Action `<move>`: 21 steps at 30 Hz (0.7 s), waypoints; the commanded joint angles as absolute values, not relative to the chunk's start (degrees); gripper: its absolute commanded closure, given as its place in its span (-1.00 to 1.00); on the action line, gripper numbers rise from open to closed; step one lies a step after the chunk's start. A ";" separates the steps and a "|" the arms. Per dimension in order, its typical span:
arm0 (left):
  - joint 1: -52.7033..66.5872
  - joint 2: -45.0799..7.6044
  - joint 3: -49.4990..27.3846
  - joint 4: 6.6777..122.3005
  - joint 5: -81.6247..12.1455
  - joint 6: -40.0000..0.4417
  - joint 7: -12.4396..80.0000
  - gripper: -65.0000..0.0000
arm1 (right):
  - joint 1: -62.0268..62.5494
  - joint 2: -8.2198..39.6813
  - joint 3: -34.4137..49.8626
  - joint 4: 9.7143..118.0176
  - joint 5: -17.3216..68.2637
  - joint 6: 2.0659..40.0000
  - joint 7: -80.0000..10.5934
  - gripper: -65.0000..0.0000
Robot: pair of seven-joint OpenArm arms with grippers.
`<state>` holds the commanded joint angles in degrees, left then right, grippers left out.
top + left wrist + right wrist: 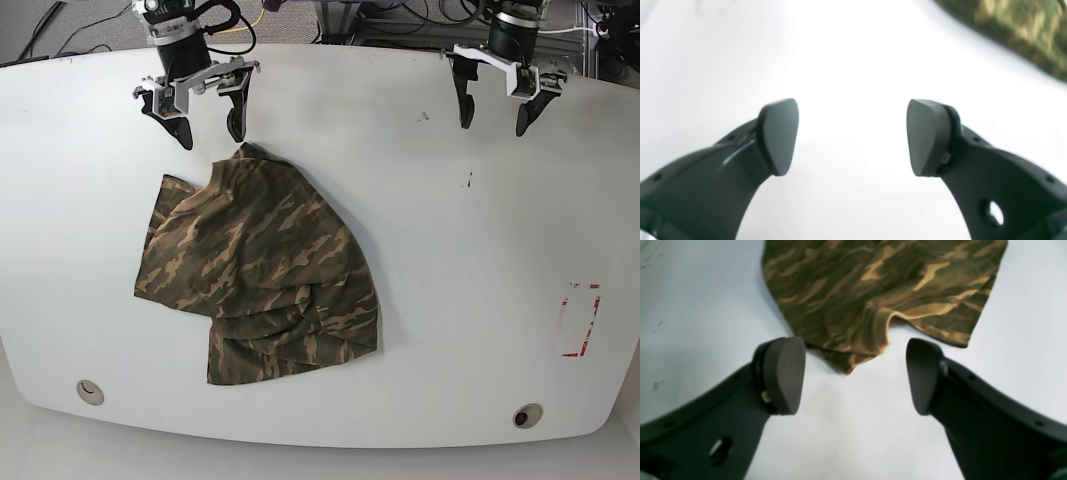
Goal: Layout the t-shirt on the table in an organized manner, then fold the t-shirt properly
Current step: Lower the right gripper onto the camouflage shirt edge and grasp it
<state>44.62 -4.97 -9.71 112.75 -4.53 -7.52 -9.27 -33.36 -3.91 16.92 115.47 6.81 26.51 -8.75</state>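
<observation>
The camouflage t-shirt (257,268) lies crumpled and partly bunched on the left half of the white table (450,230). In the right wrist view its cloth (873,286) fills the upper middle, a folded corner reaching down between the fingers. My right gripper (208,126) hangs open just behind the shirt's top corner, nothing in it (853,376). My left gripper (493,112) stands open over bare table at the back right (852,138), far from the shirt. Only a blurred edge of the t-shirt (1017,30) shows in the left wrist view's top right corner.
A red-marked rectangle (580,320) sits near the right edge. Two round grommet holes (89,391) (525,414) lie along the front edge. Small dark specks (467,182) mark the table's middle. Cables and equipment run behind the back edge.
</observation>
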 joint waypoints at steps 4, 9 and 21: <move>41.63 -5.85 -8.84 112.84 -4.53 -9.10 -9.27 -0.47 | -26.07 -4.44 18.86 115.30 6.99 26.51 -15.69 -0.46; 39.43 -8.75 -7.43 112.84 -4.53 -12.79 -9.27 -0.47 | -16.66 -5.76 21.49 113.80 6.90 26.51 -24.57 -0.46; 36.79 -8.92 -7.34 112.57 -4.53 -12.97 -9.19 -0.47 | -2.15 -5.93 29.85 99.21 6.90 26.51 -33.45 -0.46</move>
